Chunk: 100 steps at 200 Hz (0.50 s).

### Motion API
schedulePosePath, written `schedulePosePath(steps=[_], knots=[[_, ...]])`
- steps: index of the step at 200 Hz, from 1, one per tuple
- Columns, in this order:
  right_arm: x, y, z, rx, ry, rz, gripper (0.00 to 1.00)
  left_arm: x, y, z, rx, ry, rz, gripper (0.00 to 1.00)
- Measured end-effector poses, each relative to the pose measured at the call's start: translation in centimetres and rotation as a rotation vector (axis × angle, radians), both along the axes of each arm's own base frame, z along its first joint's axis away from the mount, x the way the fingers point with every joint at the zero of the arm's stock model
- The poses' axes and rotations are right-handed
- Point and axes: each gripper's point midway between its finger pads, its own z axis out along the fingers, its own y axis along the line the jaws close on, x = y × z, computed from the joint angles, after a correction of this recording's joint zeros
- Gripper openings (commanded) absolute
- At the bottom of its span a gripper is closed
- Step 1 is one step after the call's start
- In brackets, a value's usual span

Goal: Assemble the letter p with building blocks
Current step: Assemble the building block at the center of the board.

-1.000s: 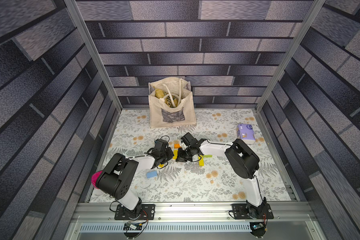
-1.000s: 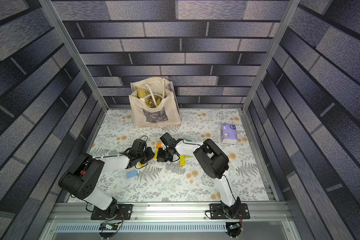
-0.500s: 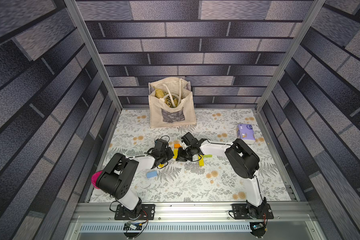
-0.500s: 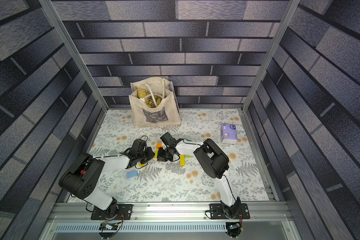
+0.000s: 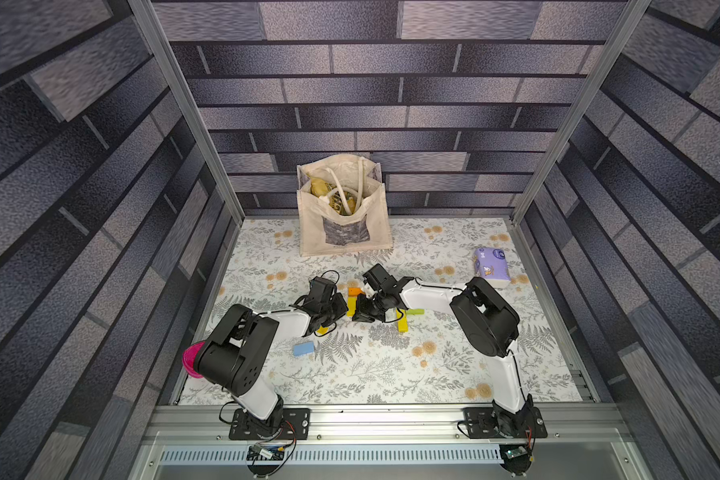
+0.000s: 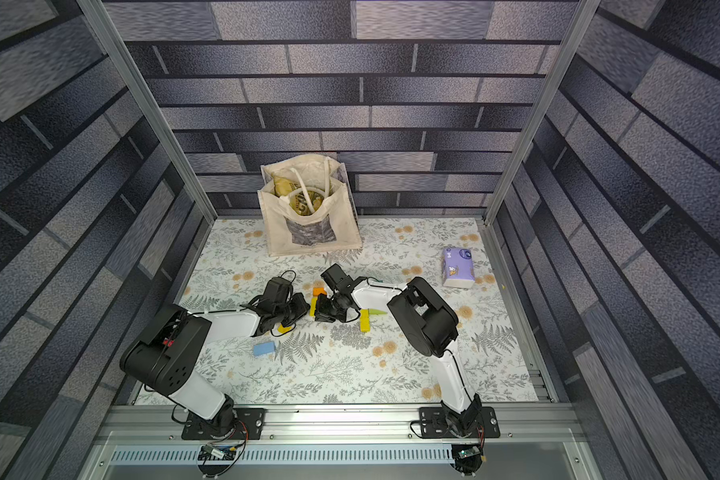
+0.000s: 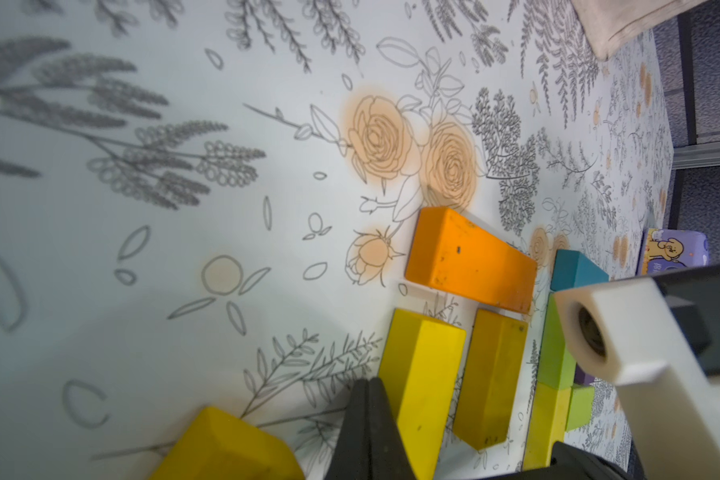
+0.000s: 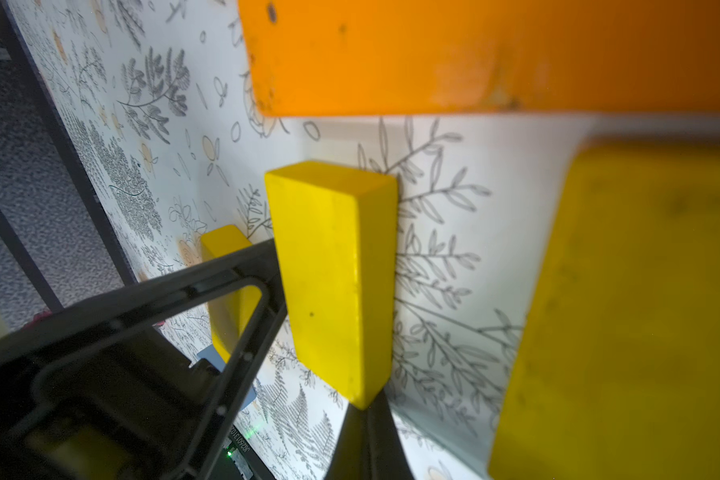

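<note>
Nearest, a pink bowl (image 5: pixel 190 360) peeks out behind the left arm, its contents hidden. Mid-table (image 5: pixel 391 374), both hands are pressed together, pinching nothing: left hand (image 7: pixel 368 415) beside a yellow block (image 7: pixel 422 374), right hand (image 8: pixel 366 432) at that block's end, orange block (image 7: pixel 470 259) beyond. At the back, a cloth bag (image 5: pixel 346 237) holds yellowish packets (image 5: pixel 319 187).

The left gripper (image 7: pixel 370 432) has its jaws pressed flat together with nothing between them, and the right gripper (image 8: pixel 366 442) is closed the same way. In both top views the left arm (image 5: pixel 285 324) and right arm (image 5: pixel 429 294) bend inward, with the tips low, facing each other and nearly meeting.
</note>
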Motion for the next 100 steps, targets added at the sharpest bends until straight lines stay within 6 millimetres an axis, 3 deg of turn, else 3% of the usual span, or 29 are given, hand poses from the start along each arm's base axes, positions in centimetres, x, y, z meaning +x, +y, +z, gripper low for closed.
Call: schedulePosePath(steps=[100], knots=[[0.29, -0.16, 0.01, 0.001, 0.002, -0.011, 0.0, 0.12, 0.1, 0.01, -0.014, 0.004, -0.001, 0.0]])
